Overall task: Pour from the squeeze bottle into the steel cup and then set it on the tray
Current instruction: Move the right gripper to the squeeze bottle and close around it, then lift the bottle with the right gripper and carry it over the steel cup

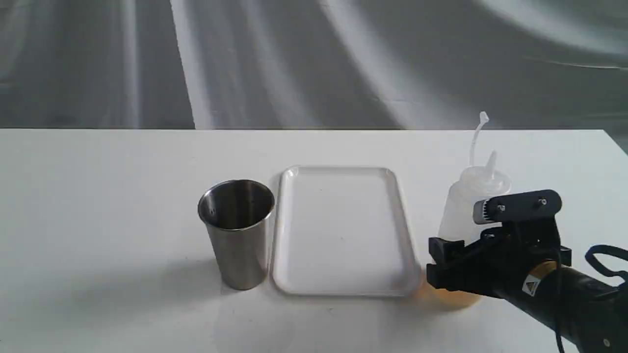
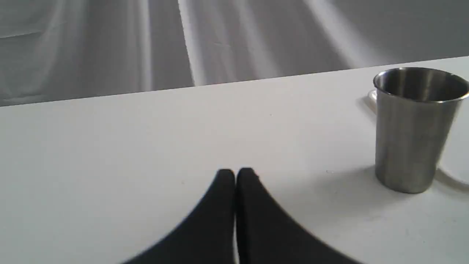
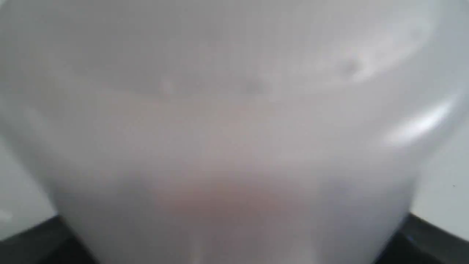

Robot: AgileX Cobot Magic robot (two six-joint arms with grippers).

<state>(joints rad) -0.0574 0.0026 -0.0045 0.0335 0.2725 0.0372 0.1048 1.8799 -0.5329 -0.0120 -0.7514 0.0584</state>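
**A:** How was the right black pincer found?

**B:** It was set around the lower body of the translucent whitish plastic squeeze bottle with the conical nozzle. One finger was seen on each side in the right wrist view. Whether the wall was actually pinched could not be told. The bottle was stood on the table just right of the tray, with amber liquid gathered at its base.

**A:** And the left black pincer?

**B:** It was pressed together with nothing held, well above the table and near the cup.

**A:** What was called for in the grasp?

**B:** A soft wall was to be expected, so a firm but not crushing squeeze was probably needed. The cap was seen raised on its strap, and liquid could be spurted out early. Because the hold was low, tipping on the lift was to be watched.

**A:** What was seen beyond?

**B:** The flat white rectangular plastic tray was seen bare. The brushed stainless-steel cup was stood upright just beside its left edge. The white matte table was softly shadowed, and grey draped cloth was hung behind.
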